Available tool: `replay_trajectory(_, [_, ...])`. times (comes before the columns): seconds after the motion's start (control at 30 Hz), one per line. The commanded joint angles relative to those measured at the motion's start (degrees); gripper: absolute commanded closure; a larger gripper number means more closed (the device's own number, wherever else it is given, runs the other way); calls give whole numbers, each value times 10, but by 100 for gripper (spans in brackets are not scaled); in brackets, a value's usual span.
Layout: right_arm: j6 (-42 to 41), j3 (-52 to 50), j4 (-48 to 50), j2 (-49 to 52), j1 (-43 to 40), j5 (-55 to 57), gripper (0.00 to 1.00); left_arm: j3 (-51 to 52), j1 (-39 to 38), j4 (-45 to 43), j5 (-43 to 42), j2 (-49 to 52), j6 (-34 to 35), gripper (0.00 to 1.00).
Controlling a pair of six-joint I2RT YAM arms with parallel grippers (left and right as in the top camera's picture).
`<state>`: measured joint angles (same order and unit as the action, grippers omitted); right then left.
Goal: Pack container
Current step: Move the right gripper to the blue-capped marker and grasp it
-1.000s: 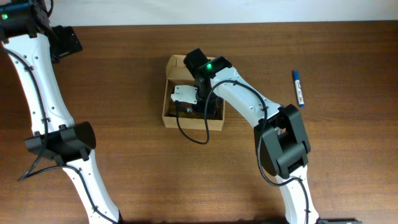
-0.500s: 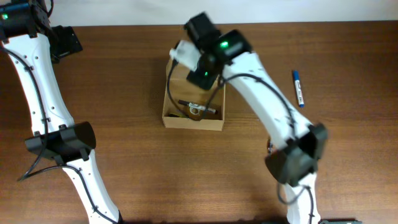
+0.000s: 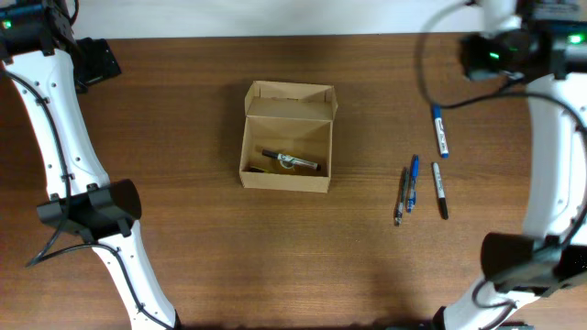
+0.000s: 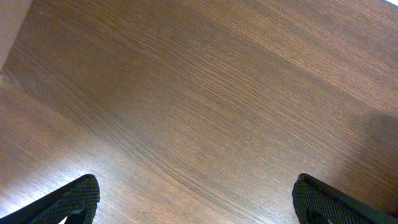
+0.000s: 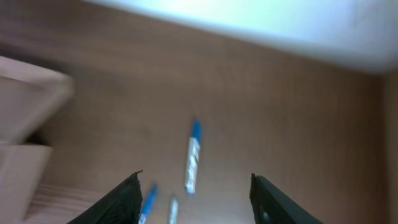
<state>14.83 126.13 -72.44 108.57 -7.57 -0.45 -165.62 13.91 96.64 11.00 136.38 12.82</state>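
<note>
The container is an open tan cardboard box at mid-table, its flap lid standing up at the far side. A dark pen lies inside on the box floor. My right gripper is open and empty, raised high over the table's far right corner. Below it in the blurred right wrist view lie a blue-and-white marker and a blue pen, with the container at the left edge. My left gripper is open over bare wood at the far left.
Right of the box lie a blue marker, a blue pen, a grey pen and a black marker. The left arm's links stand along the left side.
My right gripper opened, rose out of the container and swung to the far right corner, leaving the dark pen in the box. The left arm stayed still.
</note>
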Motion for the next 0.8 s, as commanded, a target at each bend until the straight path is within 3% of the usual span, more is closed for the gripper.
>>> replay_trajectory(0.0, [-49,-82,12,61,-56,-58,47,3,2,0,4,-17,-7,0])
replay_trajectory(0.2, [-46,-151,55,140,-76,-80,46,3,2,0,4,-17,-7,0])
replay_trajectory(0.77, [-14,-153,99,268,-59,-88,49,3,2,0,4,-17,-7,0])
